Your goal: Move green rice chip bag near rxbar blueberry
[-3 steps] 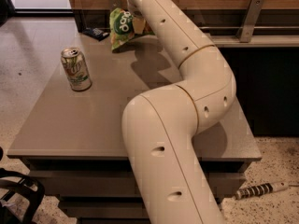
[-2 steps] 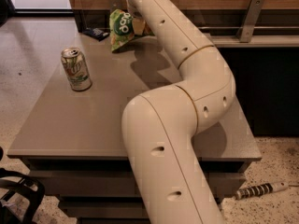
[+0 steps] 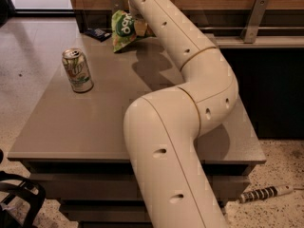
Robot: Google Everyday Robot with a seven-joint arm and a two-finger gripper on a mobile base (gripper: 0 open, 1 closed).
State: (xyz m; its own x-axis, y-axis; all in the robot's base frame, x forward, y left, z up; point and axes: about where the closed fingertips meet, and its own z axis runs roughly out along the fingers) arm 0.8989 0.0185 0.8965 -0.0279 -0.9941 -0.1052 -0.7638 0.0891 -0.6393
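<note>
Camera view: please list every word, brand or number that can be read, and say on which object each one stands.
"dang": white letters, tilted, on the green rice chip bag.
soda can: green lettering, too blurred to read.
rxbar blueberry: print too small to read.
hand, at the bag's right side and mostly hidden behind the arm: no text seen.

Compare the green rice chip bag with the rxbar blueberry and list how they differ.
Colour: the green rice chip bag is light green with white lettering; the rxbar blueberry is dark, almost black. Size: the bag is much larger than the bar. Pose: the bag stands puffed and tilted; the bar lies flat. Both are at the far edge of the table, close together. The gripper is hidden behind the arm, by the bag.
</note>
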